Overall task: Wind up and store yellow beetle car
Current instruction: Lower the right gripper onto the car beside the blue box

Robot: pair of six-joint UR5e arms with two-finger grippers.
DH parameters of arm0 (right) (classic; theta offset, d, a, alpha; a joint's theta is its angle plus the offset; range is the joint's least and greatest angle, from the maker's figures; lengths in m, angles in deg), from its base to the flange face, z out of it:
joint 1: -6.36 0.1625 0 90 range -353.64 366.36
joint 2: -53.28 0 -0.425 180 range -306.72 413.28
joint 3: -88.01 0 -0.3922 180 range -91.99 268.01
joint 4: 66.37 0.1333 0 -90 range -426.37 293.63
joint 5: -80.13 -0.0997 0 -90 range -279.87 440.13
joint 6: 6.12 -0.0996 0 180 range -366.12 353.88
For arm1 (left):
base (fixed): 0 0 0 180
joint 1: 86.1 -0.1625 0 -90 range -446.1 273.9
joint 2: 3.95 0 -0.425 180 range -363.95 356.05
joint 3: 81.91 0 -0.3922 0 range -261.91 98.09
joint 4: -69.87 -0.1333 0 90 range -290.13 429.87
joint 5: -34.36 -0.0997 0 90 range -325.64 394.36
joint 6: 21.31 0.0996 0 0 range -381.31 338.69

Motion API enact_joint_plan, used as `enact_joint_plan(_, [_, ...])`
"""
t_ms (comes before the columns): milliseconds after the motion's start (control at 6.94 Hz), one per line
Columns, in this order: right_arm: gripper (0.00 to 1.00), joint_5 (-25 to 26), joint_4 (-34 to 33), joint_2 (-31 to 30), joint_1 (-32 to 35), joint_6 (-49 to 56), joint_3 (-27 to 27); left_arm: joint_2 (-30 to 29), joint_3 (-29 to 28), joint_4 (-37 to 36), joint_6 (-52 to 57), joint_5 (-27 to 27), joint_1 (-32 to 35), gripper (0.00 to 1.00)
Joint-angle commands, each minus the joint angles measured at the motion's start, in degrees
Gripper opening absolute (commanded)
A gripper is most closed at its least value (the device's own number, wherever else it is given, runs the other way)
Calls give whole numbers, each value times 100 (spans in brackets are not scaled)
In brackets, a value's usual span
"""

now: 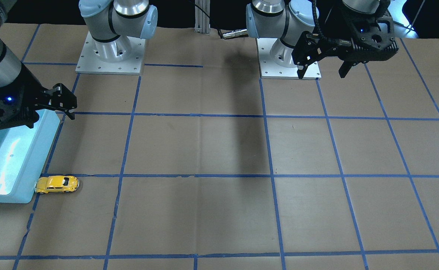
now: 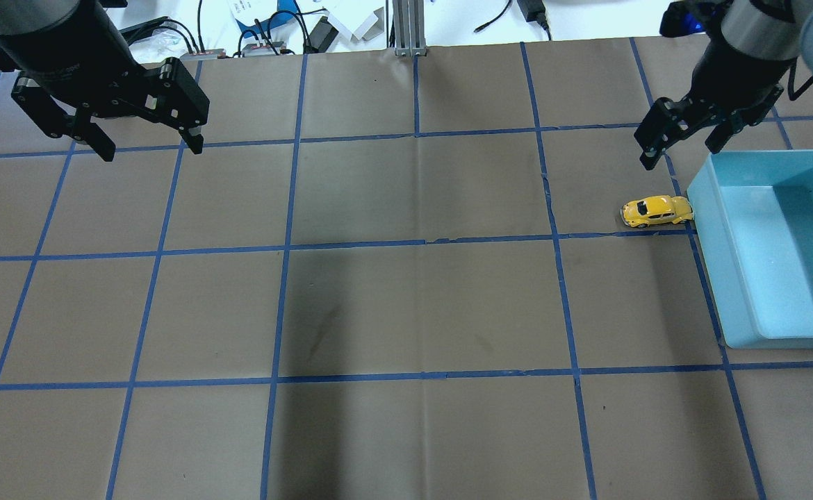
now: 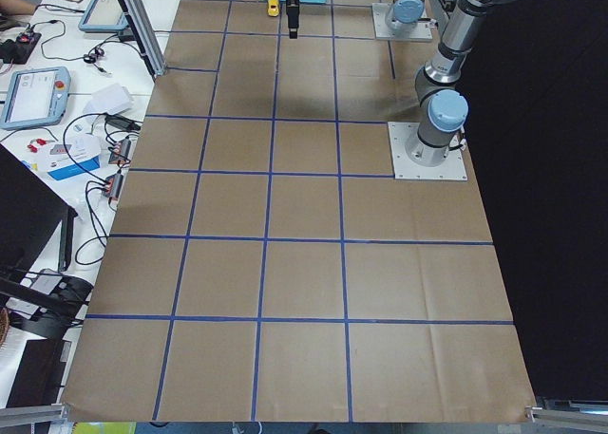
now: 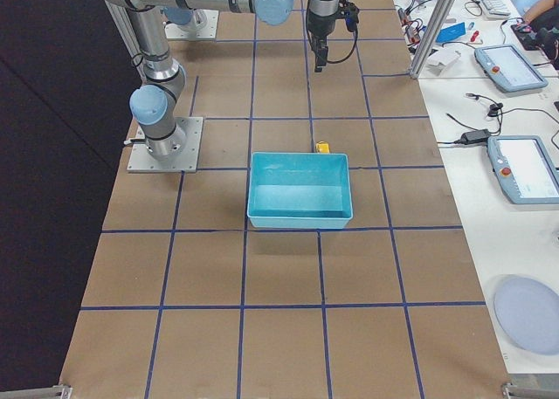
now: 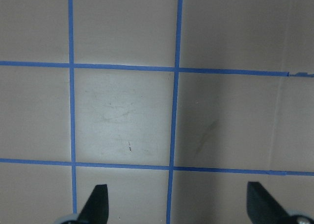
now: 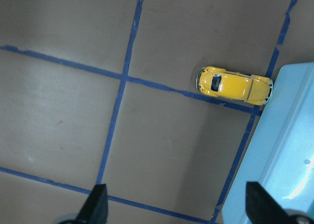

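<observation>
The yellow beetle car [image 2: 657, 211] sits at 9 o'clock of the blue bin [image 2: 713, 278], touching it. It looks light, hard and slippery, so pinch its sides. The right gripper [image 2: 681, 154] and left gripper [image 2: 153, 153] hang wide open, empty.

Left gripper [image 2: 153, 148] is raised, fingertips pointing down, jaws spread wide. Right gripper [image 2: 679, 154] is also raised and pointing down, jaws wide apart. The two grippers sit well apart, on opposite sides.
</observation>
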State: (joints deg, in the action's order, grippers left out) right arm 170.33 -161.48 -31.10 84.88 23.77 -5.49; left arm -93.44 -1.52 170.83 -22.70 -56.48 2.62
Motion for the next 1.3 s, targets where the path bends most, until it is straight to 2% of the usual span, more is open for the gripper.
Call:
enact_joint_plan(0, [100,95,-1301,184,-379,1183,-911,46,-24,81,15,14,49,100])
enact_joint_plan(144, [100,34,-1804,245,-520,2013,-1255,55,-32,299,15,-13,31,100])
enact_joint_plan(577, [100,-89,-1879,447,-890,3456,-1442,64,-67,327,15,-13,5,100])
enact_joint_plan(721, [100,-551,-2158,561,-969,4272,-1486,64,-85,327,15,-4,22,100])
enact_joint_plan(1153, [100,-529,-3878,922,-961,6033,-1959,55,-85,327,15,-4,14,100])
